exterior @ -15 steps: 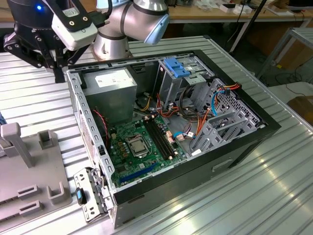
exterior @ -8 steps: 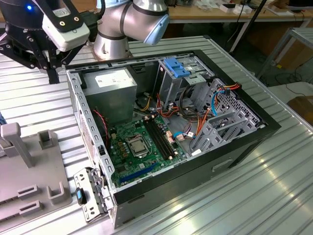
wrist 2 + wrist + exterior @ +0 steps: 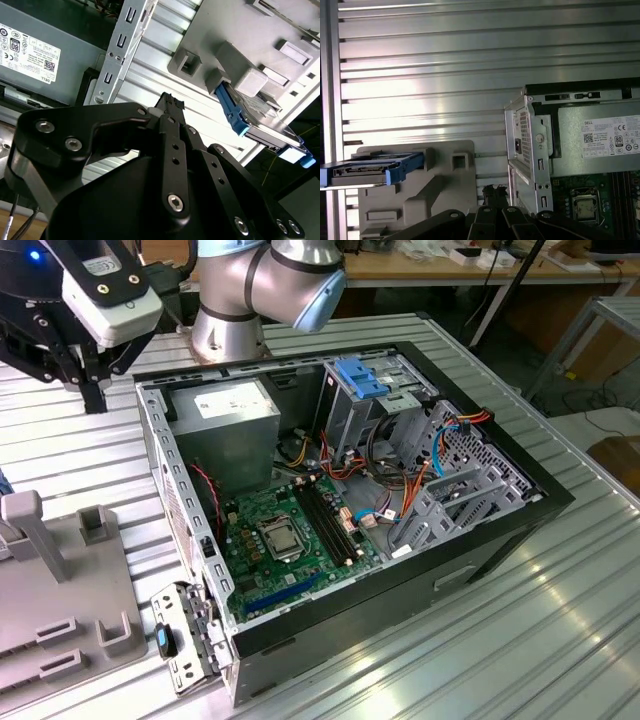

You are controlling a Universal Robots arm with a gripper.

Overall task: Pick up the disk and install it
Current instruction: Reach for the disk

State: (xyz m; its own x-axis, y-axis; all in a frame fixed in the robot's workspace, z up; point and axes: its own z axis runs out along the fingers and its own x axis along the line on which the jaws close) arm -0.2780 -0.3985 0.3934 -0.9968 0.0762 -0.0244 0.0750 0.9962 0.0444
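Disk [image 3: 370,170]: grey drive in a blue frame, stood on edge in a slot of the grey holder [image 3: 455,200], with one end jutting past the holder's edge. Nothing touched it, and it was not yet in the case. Holder: lay flat on the ribbed metal table [image 3: 560,640], to the exterior view's left of the computer case [image 3: 500,530]. Case: lay on its side, open, and contained a power supply [image 3: 225,420], a green circuit board [image 3: 290,540], loose wiring [image 3: 400,490] and a blue-tabbed drive cage [image 3: 362,377]. Gripper [image 3: 494,191]: black, jaws together and gripping nothing. It hung above the table between holder and case, near the case's power-supply corner and apart from the disk. Arm [image 3: 270,280]: silver and blue, rose behind the case.
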